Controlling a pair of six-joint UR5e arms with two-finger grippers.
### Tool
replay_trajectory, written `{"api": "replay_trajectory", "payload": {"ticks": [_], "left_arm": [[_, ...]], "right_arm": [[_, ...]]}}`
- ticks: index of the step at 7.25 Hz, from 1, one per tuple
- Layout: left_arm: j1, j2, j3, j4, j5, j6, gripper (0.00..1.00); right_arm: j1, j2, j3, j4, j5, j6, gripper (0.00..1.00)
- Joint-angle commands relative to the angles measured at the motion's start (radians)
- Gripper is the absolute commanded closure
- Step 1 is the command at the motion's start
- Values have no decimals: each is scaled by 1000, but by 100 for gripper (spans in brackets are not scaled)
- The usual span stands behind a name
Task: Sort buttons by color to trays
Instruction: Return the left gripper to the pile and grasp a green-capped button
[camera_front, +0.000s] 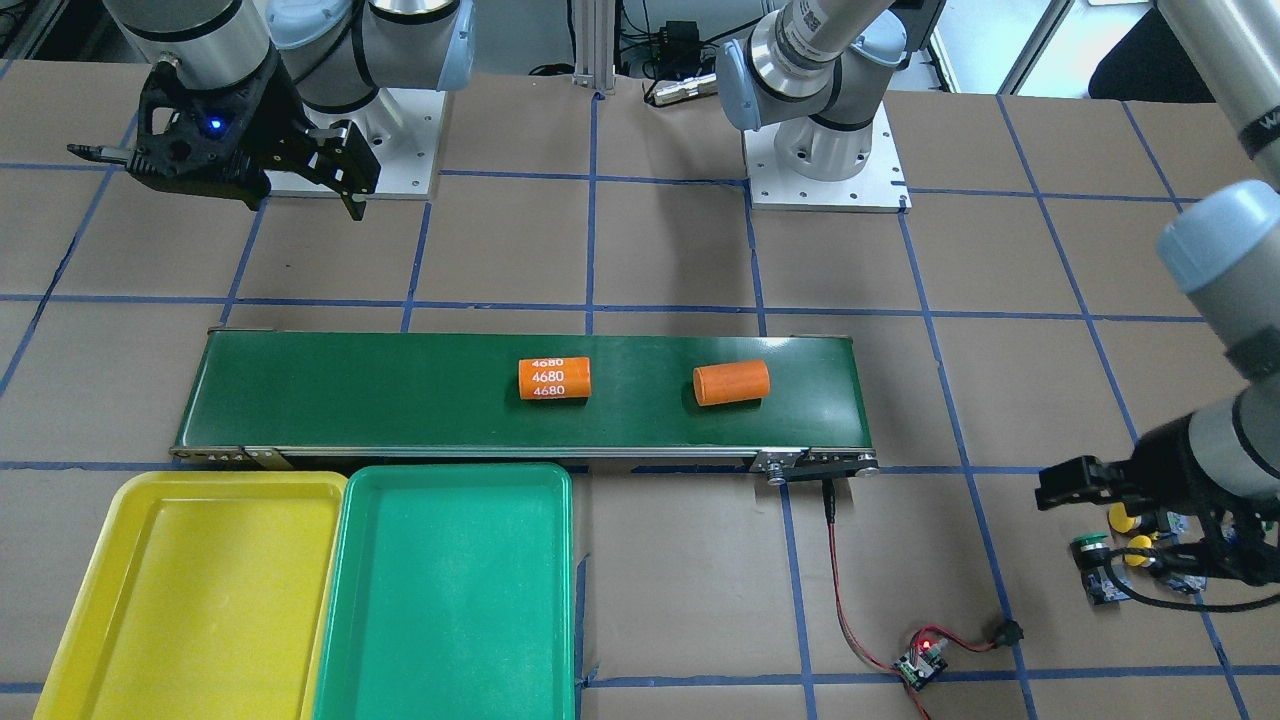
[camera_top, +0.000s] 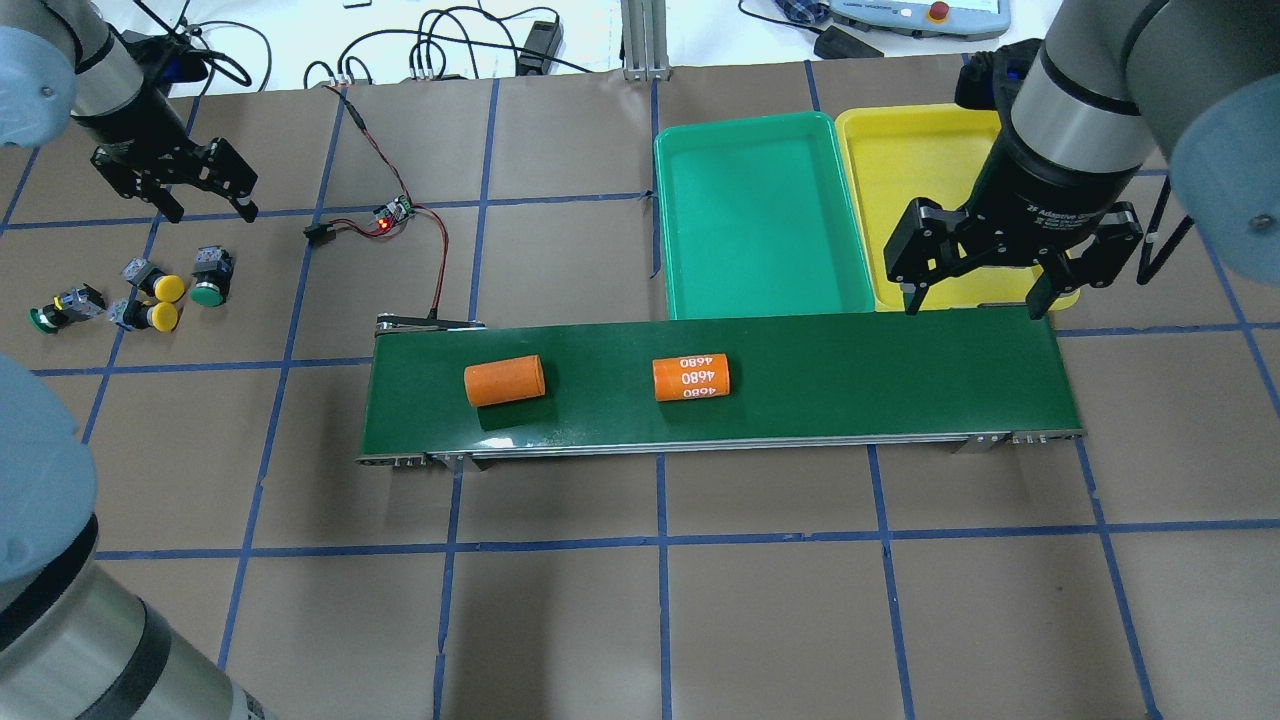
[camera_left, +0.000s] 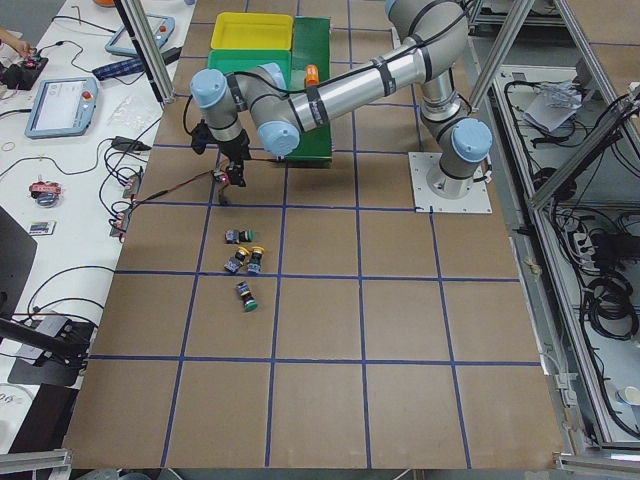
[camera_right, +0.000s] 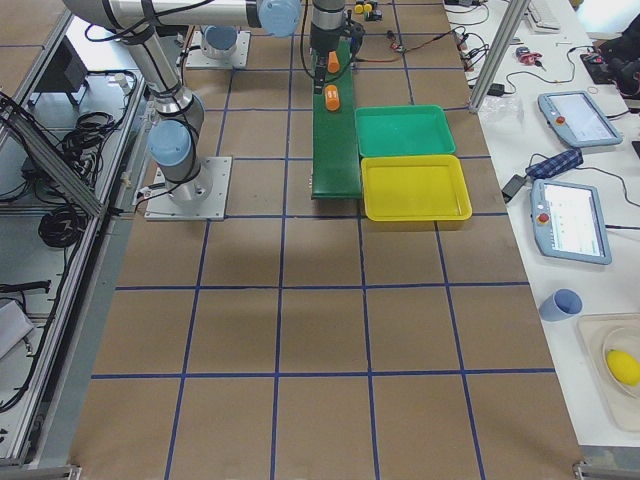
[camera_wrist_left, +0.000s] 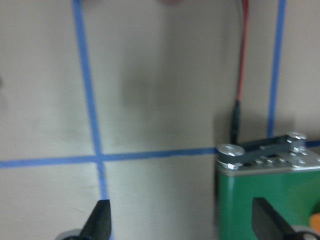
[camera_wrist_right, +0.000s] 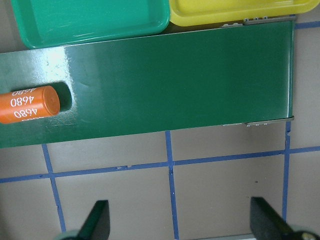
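Two yellow buttons and two green buttons lie in a loose group on the paper at the table's left end, the second green one a little apart. My left gripper hangs open above and beyond them, holding nothing. In its wrist view the fingertips frame bare paper and the belt's end. The green tray and yellow tray stand side by side behind the belt. My right gripper is open and holds nothing, over the belt's right end by the yellow tray's near rim.
A long dark-green conveyor belt crosses the middle, carrying two orange cylinders, one marked 4680. A red-black cable with a small lit board runs from the belt's left end. Blue tape lines grid the brown paper.
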Motion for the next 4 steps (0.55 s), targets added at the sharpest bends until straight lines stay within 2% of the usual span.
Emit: {"api": "replay_trajectory", "payload": {"ticks": [1,4], "left_arm": [[53,-151,97,116,1,58,0],[62,-196,105,130,-1,57,0]], "right_arm": [[0,-1,0,2,0,-1,0],[0,2,0,0,0,-1,0]]}}
